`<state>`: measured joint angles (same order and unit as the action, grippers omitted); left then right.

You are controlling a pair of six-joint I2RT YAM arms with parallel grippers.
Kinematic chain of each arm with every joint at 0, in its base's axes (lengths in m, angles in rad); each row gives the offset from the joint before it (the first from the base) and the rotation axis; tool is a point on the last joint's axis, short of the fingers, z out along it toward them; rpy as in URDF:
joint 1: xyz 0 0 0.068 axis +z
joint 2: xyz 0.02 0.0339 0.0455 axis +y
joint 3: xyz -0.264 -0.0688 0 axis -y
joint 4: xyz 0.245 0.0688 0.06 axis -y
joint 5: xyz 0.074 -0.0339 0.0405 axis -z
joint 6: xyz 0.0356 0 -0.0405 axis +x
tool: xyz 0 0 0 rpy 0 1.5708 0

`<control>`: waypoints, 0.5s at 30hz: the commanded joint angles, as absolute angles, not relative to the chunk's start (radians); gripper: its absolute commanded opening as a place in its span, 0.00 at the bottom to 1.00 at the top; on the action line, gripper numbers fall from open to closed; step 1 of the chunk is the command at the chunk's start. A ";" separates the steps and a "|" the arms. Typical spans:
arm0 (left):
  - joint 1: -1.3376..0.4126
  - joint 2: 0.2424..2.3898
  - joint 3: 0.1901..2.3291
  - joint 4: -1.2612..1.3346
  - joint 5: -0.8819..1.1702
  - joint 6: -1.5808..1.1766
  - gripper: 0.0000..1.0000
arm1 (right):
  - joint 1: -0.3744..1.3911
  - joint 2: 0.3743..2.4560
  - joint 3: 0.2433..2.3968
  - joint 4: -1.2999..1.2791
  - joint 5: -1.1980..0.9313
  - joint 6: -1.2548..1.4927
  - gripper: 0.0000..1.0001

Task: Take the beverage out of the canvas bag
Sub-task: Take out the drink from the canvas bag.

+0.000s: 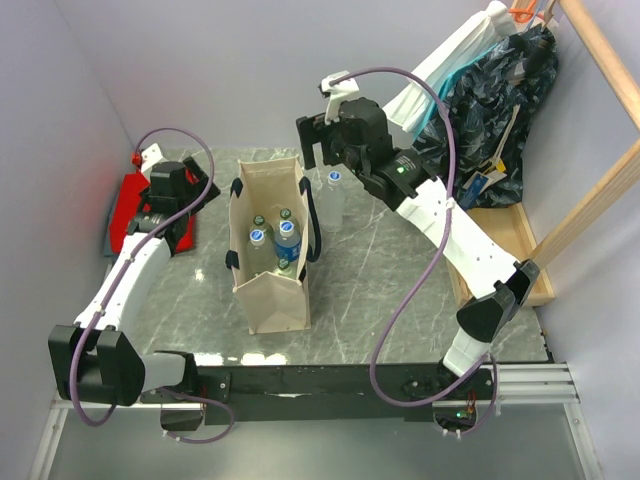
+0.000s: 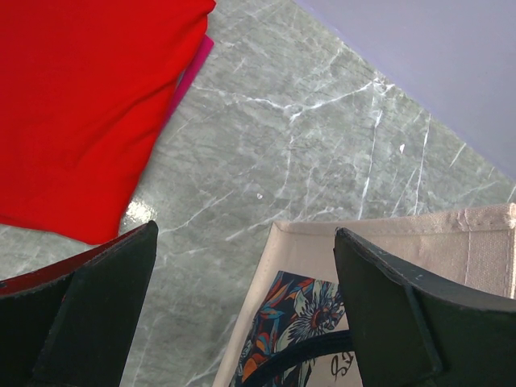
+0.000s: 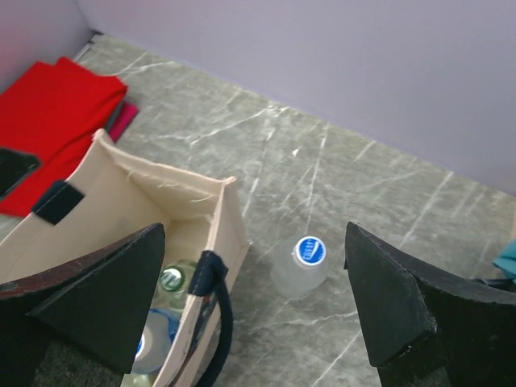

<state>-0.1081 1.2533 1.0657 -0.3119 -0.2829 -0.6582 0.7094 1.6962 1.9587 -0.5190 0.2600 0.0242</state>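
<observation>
The beige canvas bag with navy handles stands open in the middle of the table. Several bottles with blue and green caps stand inside it. One clear bottle with a blue cap stands on the table just right of the bag's far corner. My right gripper is open and empty, hovering above that bottle and the bag's corner. My left gripper is open and empty, raised well above the table beside the bag's left side, between it and the red cloth.
A folded red cloth lies at the far left, and also shows in the left wrist view. Hanging clothes and a wooden rack stand at the back right. Walls close the back and left.
</observation>
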 commanded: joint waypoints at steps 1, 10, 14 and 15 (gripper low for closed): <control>-0.110 1.218 1.071 -0.291 -0.270 -0.661 0.96 | 0.721 1.643 1.999 -0.529 0.189 0.009 0.98; -0.110 1.218 1.074 -0.296 -0.247 -0.661 0.96 | 0.733 1.674 2.085 -0.618 0.035 0.021 1.00; -0.112 1.206 1.065 -0.288 -0.247 -0.654 0.96 | 0.756 1.700 2.121 -0.663 0.023 0.034 1.00; -0.110 1.204 1.063 -0.288 -0.245 -0.653 0.96 | 0.762 1.703 2.123 -0.669 0.023 0.037 1.00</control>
